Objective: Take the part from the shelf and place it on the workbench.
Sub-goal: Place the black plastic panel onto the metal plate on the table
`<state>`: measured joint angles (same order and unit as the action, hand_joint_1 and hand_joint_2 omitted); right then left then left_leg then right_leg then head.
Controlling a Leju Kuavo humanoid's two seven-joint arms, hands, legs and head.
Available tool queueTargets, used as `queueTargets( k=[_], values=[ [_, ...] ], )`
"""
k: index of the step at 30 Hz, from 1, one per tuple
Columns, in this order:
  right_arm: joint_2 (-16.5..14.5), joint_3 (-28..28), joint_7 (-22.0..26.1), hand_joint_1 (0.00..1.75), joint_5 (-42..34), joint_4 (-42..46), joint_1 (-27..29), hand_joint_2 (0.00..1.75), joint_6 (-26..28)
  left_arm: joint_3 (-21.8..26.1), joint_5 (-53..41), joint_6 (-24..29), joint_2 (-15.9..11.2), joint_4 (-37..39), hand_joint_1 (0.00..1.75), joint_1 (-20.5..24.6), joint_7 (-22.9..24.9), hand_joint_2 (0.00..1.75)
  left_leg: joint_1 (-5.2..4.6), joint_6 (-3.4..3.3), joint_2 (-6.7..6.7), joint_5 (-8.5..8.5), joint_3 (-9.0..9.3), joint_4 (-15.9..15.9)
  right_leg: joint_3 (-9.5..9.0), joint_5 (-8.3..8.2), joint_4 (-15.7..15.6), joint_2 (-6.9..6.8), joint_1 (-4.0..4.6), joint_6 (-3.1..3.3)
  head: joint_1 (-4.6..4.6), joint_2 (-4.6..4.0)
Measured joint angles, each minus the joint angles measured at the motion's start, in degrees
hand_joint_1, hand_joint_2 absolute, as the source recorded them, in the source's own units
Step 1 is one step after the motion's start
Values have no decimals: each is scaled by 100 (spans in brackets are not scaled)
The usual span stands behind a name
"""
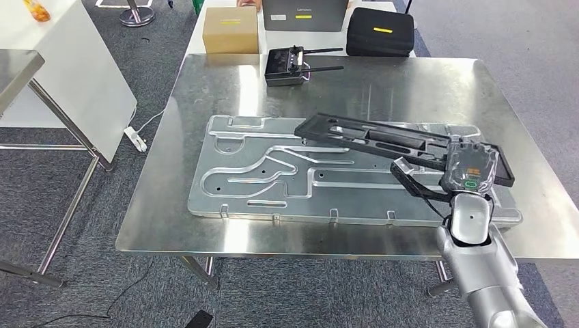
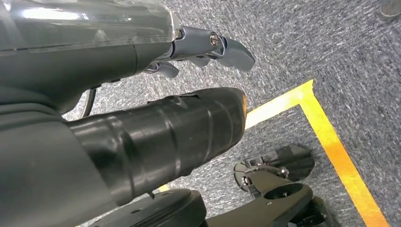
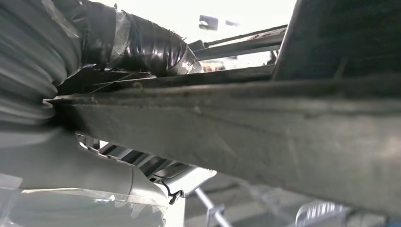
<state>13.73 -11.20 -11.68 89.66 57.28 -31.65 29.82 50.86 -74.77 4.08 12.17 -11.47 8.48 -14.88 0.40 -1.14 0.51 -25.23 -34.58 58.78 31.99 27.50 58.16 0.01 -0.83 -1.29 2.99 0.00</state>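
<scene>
A long black plastic part [image 1: 382, 139] stretches across the right half of the steel workbench [image 1: 171, 205], above a large embossed aluminium plate [image 1: 273, 174]. My right hand [image 1: 470, 167] grips the part's near right end; its far left end hangs low over the plate. In the right wrist view the part's dark edge [image 3: 265, 132] runs right past the thumb [image 3: 137, 42]. My left hand [image 2: 208, 47] hangs at my side over grey carpet, with nothing in its fingers.
At the workbench's far edge lies a black remote controller [image 1: 290, 65] with antennas. Behind it on a white table are a cardboard box [image 1: 231, 29], a laptop box [image 1: 304, 14] and a black case [image 1: 380, 31]. A white table [image 1: 75, 75] stands to the left.
</scene>
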Motion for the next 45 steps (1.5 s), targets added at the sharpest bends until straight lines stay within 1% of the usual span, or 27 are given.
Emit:
queueTargets(
  k=[3,4,5,7,8,9,16,17,20,22,26,30,32,36,38,40,42,45],
  values=[
    [-46,-189,-173,156,11,-367,-1,175,-2,-7,14,-31,1,0,0,4,0,0,0,0,-2,0,-1,0,2,0,0,2,0,0,0,0],
    [-63,-230,-211,151,12,-456,-2,175,3,-9,16,-32,1,0,0,5,0,0,0,0,-2,0,-1,0,2,0,0,2,0,0,0,0],
    [-83,-267,-244,129,13,-543,-3,175,7,-10,17,-32,1,0,0,6,0,0,0,0,-1,0,-1,0,2,0,0,1,0,0,0,0],
    [-130,-326,-287,69,14,-703,-5,175,13,-17,18,-32,2,0,0,7,0,0,1,0,-1,0,-1,-1,2,0,0,1,1,0,1,0],
    [-160,-351,-301,43,15,-786,-4,175,19,-25,18,-32,2,0,0,8,1,0,1,0,-1,0,0,-1,2,0,0,2,1,0,1,0],
    [-192,-371,-310,35,17,-865,-2,175,29,-37,18,-32,2,0,0,9,3,0,2,0,-1,0,0,-1,2,0,0,2,2,0,1,0],
    [-357,-449,-321,35,37,-1178,0,175,121,-96,17,-32,2,0,0,7,23,0,2,0,-1,0,1,-1,1,0,0,2,1,0,0,0],
    [-368,-449,-321,29,39,-1198,-5,175,126,-97,17,-32,2,0,0,7,24,0,2,0,-2,0,2,-1,0,0,0,2,1,0,0,0],
    [-382,-450,-322,3,47,-1235,-31,175,141,-99,17,-32,2,0,0,7,23,0,2,0,-2,0,3,-1,-2,0,0,2,1,0,0,0],
    [-387,-455,-321,0,47,-1255,-53,175,167,-100,19,-32,2,0,0,7,23,0,2,0,-2,0,4,-1,-3,0,0,2,1,0,0,0],
    [-391,-489,-304,0,47,-1279,-73,0,353,-101,45,-31,2,0,0,6,30,0,2,0,-2,0,6,-1,-4,0,0,2,1,0,0,0],
    [-378,-492,-179,0,47,-1034,58,0,643,-102,113,-20,2,1,0,-1,22,0,2,0,-3,0,8,-1,-2,0,0,3,1,0,0,0],
    [-333,-484,-82,0,26,-638,219,0,712,-102,154,-7,2,1,0,-15,9,0,2,0,-2,0,8,-1,-1,0,0,2,1,0,0,0],
    [-193,-382,70,0,-53,448,671,0,770,-102,258,53,0,0,0,-53,-47,0,2,0,-2,-1,5,-1,2,3,-1,2,1,0,1,0],
    [-106,-281,159,0,-66,1141,982,87,814,-96,332,71,-2,0,0,-82,-96,0,2,1,-1,-4,3,-1,2,6,-1,1,1,-1,1,0],
    [5,-178,319,0,-106,1901,1292,87,879,-87,404,67,-7,0,0,-118,-149,0,2,1,-1,-8,3,-1,3,8,-2,1,1,0,0,0],
    [133,-103,519,0,-106,2661,1617,0,936,-82,441,73,-11,0,0,-151,-178,0,2,2,-1,-11,3,-1,3,11,-2,1,0,0,1,0],
    [303,-7,689,0,-14,3686,2092,0,993,-70,489,80,-14,0,0,-193,-199,0,2,3,-2,-15,3,-1,3,14,-3,1,0,0,0,0]
  ],
)
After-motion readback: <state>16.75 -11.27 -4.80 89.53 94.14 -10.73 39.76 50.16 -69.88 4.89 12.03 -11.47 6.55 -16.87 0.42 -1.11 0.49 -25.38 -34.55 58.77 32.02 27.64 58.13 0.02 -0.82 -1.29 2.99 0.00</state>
